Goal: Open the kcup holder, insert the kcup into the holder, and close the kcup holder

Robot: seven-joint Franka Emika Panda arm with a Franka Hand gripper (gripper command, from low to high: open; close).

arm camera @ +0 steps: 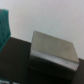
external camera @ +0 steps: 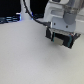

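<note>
In the wrist view a dark boxy unit with a dull grey, shiny top face (arm camera: 52,46) fills the middle. It sits at my gripper, and no drawer front or handle shows. A blurred teal-green shape (arm camera: 4,27) sits at the frame's edge beside it; it is the pad of a gripper finger. In the exterior view my gripper (external camera: 61,40) hangs at the upper right over the white table, a white body with black fingers. The blur hides how the jaws stand. A finger shows at the left edge of the wrist view.
The white table (external camera: 30,60) spreads across the exterior view's left and lower part. Dark, blurred objects (external camera: 7,20) stand at the back on the exterior view's left. A black cable (external camera: 31,14) loops toward the arm.
</note>
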